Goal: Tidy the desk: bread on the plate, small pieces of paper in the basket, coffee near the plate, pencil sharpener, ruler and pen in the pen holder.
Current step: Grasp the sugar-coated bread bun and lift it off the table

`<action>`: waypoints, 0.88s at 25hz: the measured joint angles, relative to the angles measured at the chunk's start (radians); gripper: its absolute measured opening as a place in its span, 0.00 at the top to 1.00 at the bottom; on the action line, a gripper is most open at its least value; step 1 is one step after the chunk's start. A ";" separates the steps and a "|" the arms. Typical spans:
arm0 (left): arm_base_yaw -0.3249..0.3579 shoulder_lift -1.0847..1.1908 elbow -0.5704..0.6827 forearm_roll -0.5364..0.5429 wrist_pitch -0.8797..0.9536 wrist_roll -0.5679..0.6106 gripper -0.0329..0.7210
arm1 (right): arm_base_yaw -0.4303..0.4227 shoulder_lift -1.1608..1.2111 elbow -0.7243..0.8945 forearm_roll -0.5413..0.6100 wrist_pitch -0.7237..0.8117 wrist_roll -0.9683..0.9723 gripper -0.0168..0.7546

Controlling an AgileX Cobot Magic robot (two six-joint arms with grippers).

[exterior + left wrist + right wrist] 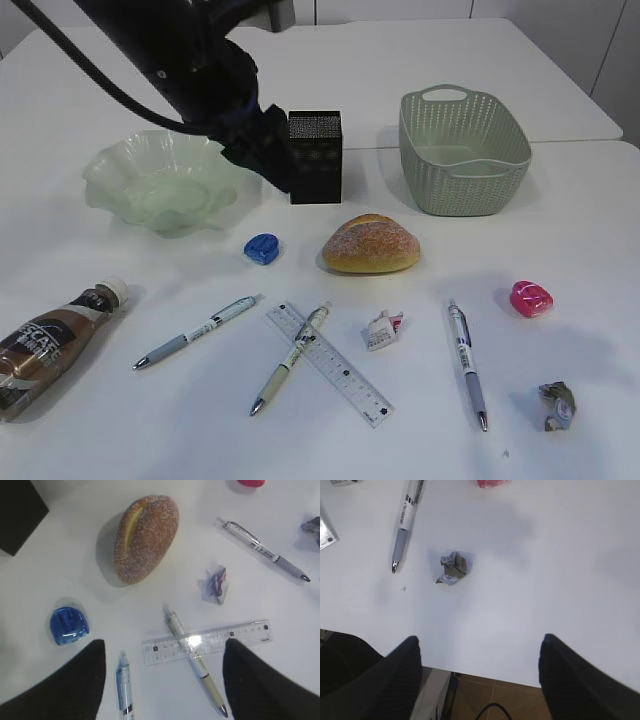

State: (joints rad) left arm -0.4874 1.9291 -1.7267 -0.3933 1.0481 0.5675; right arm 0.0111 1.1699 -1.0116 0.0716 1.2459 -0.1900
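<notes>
Jaws, left: spread wide and empty, hovering above the clear ruler and the beige pen crossing under it.
Jaws, right: spread wide, nothing between them, hanging over the table's near edge below a grey paper wad.
Bread: sugared bun mid-table, off the green glass plate at rear left.
Paper: grey wad at near right, printed scrap beside the ruler; mint basket at rear right, apparently empty.
Coffee: bottle lying on its side at the near left edge, well apart from the plate.
Stationery: blue sharpener, pink sharpener, two more pens, none in the black pen holder.
Risk: lifting the ruler likely to drag or roll the pen beneath; flat ruler prone to slipping from a pinch; bottle liable to roll off the edge if nudged.
Room: open table between bun and basket; little margin at the near edge by the wad; holder crowded by the left arm.
</notes>
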 joint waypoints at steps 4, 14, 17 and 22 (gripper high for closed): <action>0.000 0.063 -0.005 -0.026 0.000 0.073 0.27 | 0.000 0.000 0.000 -0.012 0.000 -0.002 0.24; -0.009 0.093 -0.007 0.044 -0.083 0.178 0.27 | 0.000 0.000 0.000 -0.016 -0.006 0.014 0.24; -0.019 0.093 -0.007 0.054 -0.127 0.204 0.27 | 0.000 0.000 0.000 -0.016 -0.009 0.020 0.24; -0.051 0.128 -0.012 0.054 -0.184 0.244 0.26 | 0.000 0.000 0.000 -0.016 -0.015 0.020 0.24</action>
State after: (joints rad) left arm -0.5389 2.0567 -1.7388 -0.3397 0.8638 0.8114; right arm 0.0111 1.1699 -1.0116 0.0560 1.2307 -0.1696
